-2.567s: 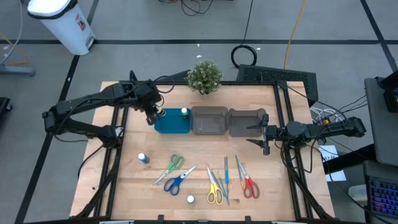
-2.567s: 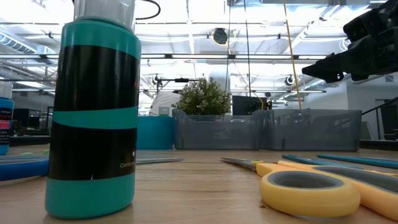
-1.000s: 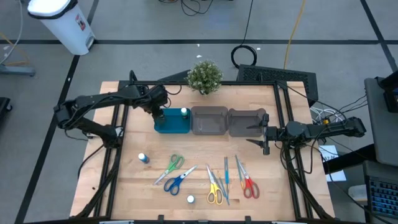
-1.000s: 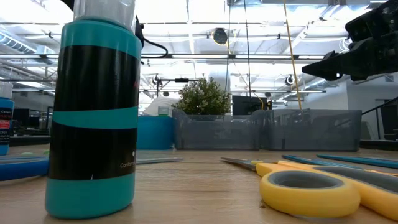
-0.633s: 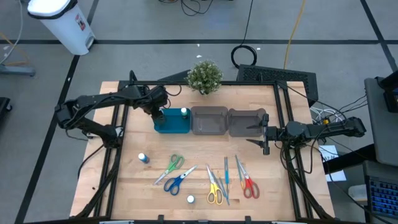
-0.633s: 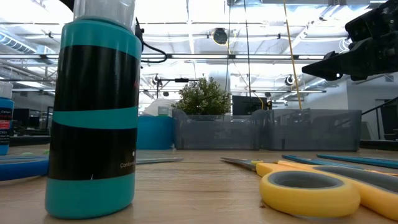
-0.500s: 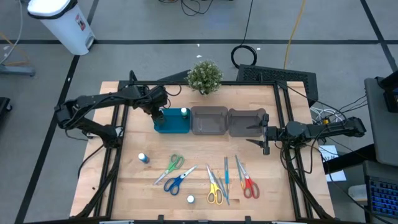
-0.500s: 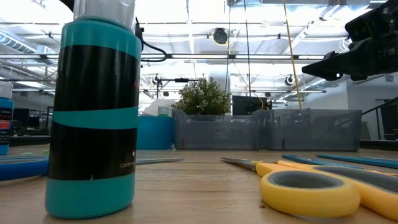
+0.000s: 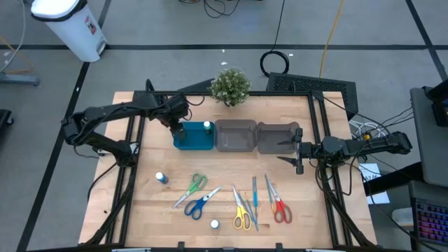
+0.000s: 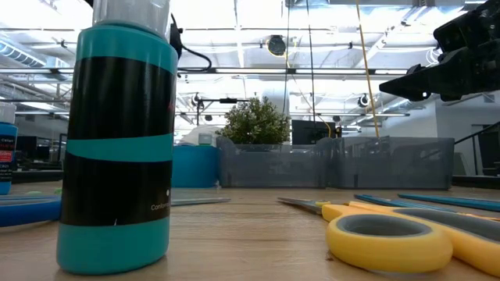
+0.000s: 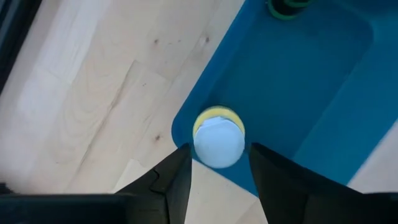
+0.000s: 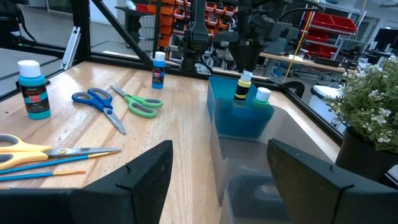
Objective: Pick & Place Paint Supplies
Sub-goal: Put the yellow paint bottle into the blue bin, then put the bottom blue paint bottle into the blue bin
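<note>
Pale wood planks make up the counter (image 9: 147, 203), framed by a black rail, on a grey floor with a white bin (image 9: 70, 26) off the far left corner. A small potted plant (image 9: 230, 85) stands at the middle of the far edge, just behind two grey translucent bins (image 9: 255, 136) set side by side. Touching them on the left is the teal tray (image 9: 194, 140).

In the tray, a yellow bottle (image 11: 218, 139) with a white cap stands in the corner nearest the counter's left edge, and a green bottle (image 9: 208, 127) stands at the tray's far side next to the bins. The left hand (image 11: 216, 168) hangs right over the yellow bottle, its fingers (image 11: 175, 182) apart on either side of the cap and not pressing it.

Toward the near edge lie the rest of the supplies: a blue bottle (image 9: 161, 178) near the left edge, a teal bottle (image 9: 214, 225) by the near edge, green scissors (image 9: 193, 187), blue scissors (image 9: 199, 204), yellow scissors (image 9: 241, 213), red scissors (image 9: 279, 207), and thin blue brushes (image 9: 254, 198) between the yellow and red pairs.

The right hand (image 9: 297, 158) waits above the counter near the right edge, beside the right bin, fingers (image 12: 142, 176) spread and holding nothing.
</note>
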